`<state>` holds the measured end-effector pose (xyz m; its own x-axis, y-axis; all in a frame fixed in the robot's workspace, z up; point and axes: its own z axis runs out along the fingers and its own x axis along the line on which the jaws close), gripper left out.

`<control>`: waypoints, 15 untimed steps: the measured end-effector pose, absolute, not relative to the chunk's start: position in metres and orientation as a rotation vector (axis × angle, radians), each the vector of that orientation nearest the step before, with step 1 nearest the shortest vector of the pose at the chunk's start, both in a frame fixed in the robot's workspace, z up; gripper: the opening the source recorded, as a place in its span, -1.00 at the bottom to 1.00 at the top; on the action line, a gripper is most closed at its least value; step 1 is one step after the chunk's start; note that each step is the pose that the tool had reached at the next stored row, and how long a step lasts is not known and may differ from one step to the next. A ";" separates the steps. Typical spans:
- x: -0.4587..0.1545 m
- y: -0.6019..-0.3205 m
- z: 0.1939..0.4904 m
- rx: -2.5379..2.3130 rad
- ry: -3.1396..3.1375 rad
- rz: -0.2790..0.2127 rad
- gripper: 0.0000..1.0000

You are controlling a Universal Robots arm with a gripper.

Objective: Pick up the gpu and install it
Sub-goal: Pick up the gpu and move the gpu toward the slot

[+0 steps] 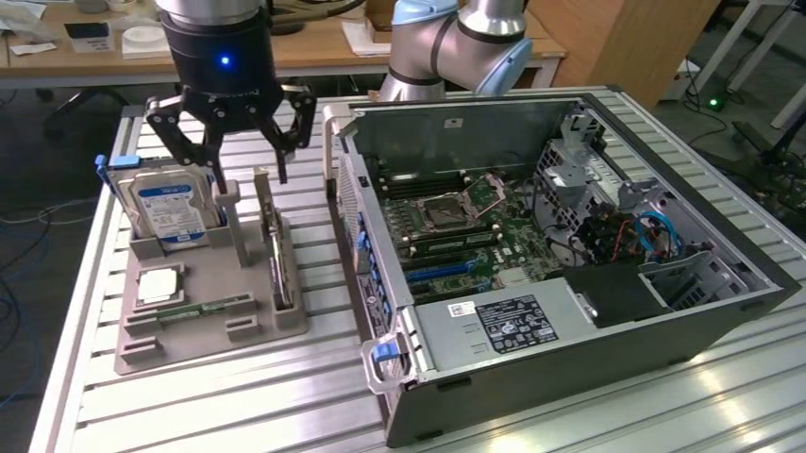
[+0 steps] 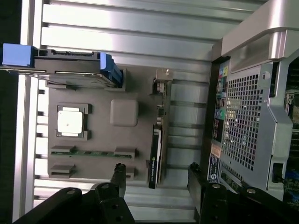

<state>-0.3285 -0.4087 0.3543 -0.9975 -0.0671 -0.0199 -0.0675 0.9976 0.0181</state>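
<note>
One spread gripper (image 1: pixel 252 179), one gpu (image 1: pixel 277 257) beneath, one hard drive (image 1: pixel 170 212)

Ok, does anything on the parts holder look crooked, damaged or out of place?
Nothing stands out. The gpu stands on edge in its slot of the grey holder, the hard drive sits upright and the processor lies flat in its pocket. The open gripper hangs above them.

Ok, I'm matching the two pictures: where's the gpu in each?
Exterior view: the gpu stands on edge in the grey holder, on its side nearest the computer case.
Wrist view: the gpu sits edge-on at the holder's side facing the case.
Shared landmark: the silver processor on the holder.
</note>
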 end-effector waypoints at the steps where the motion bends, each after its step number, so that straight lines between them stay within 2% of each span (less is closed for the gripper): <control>1: -0.329 -0.409 0.353 -0.107 3.120 0.029 0.29; 15: -0.329 -0.409 0.332 -0.109 3.120 0.029 0.29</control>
